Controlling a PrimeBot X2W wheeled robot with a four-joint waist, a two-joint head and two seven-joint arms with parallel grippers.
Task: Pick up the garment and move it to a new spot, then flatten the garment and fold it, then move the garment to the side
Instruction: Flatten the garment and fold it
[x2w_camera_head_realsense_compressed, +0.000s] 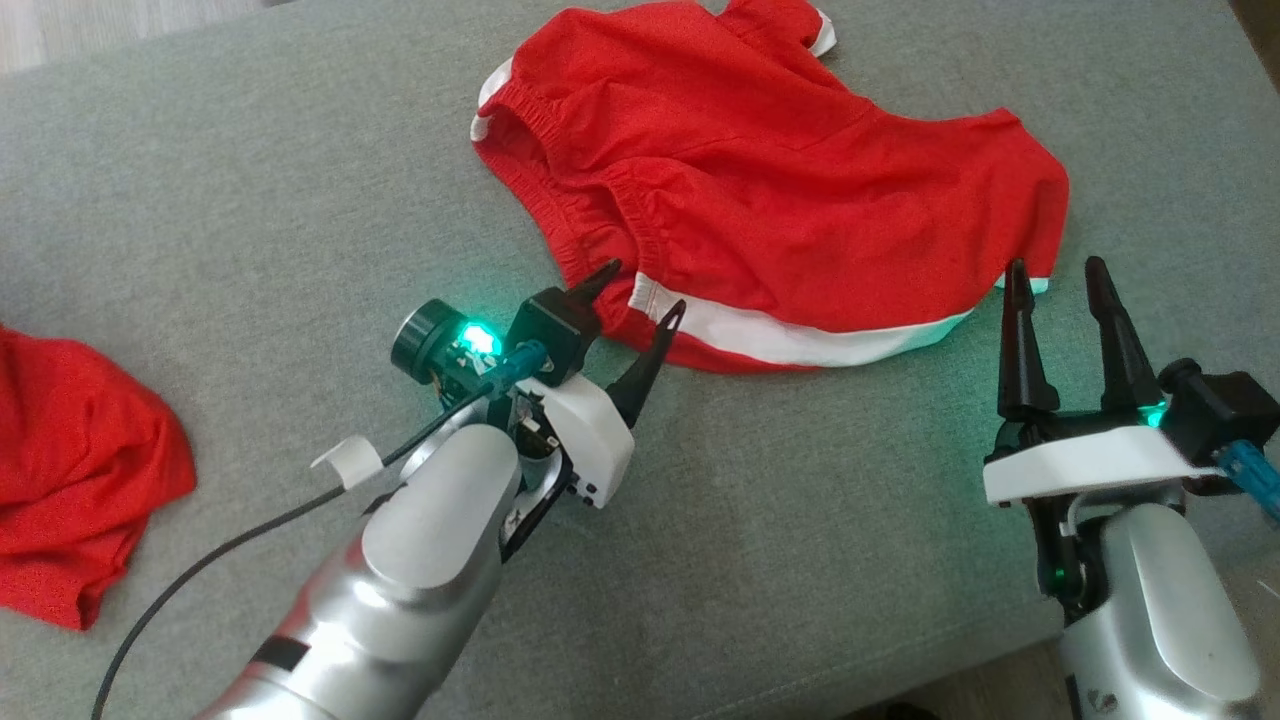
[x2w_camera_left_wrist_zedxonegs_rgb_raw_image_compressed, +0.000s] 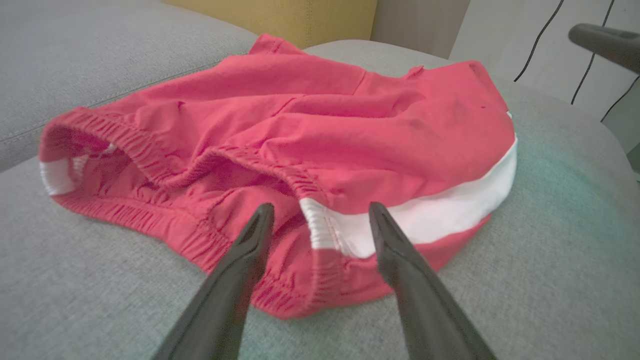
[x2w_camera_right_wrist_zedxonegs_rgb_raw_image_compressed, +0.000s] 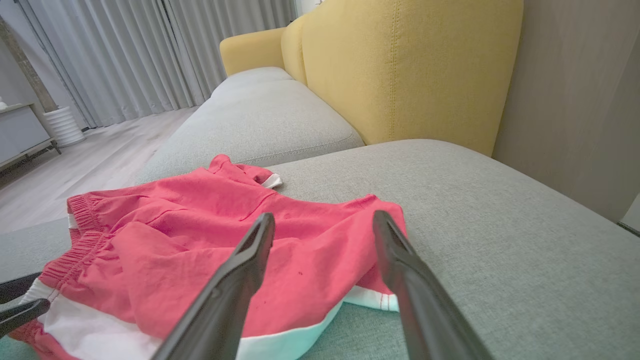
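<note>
Your red shorts (x2w_camera_head_realsense_compressed: 760, 190) lie rumpled at one o'clock on the grey sofa cushion (x2w_camera_head_realsense_compressed: 250, 200), with another red cloth (x2w_camera_head_realsense_compressed: 70, 470) at nine. The left gripper (x2w_camera_head_realsense_compressed: 644, 288), jaws apart, flanks their waistband corner at seven o'clock. The right gripper (x2w_camera_head_realsense_compressed: 1057, 264), equally wide, hovers at five.

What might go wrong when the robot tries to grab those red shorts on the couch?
The left pincer stands open at the rumpled waistband of the red shorts. It may catch just one layer, so they'd bunch up when lifted. The right pincer, open too, sits right by the hem corner and might slip off or nip the grey couch instead.
</note>
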